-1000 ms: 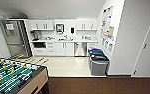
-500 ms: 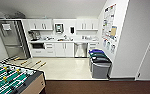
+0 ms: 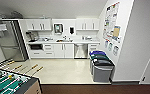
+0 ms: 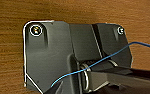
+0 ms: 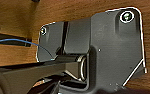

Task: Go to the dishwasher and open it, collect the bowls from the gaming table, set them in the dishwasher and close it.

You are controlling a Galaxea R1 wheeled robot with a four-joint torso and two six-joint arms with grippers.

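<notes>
Where I look down from the head camera: a kitchenette lies ahead across a pale floor (image 3: 66,70).
Underfoot: both wrist cameras give me brown wood-grain flooring (image 4: 66,12) beneath the arms.
Claws: I cannot tell whether the left or the right one is released or clenched; the fingers are not readable from the wrist cameras.
Nearest: gaming table (image 3: 8,82) at the lower left corner, green field, rods with yellow players, handles pointing out over the pale floor.
Mid right: waste bins (image 3: 101,66) in a row against the right wall, under posters (image 3: 112,27).
Far left: tall steel fridge (image 3: 9,40).
Far wall: white cabinets (image 3: 58,50) under a desk with a sink (image 3: 64,40).
Dishwasher (image 3: 80,50): steel front, shut, set under that desk right of the white doors.
</notes>
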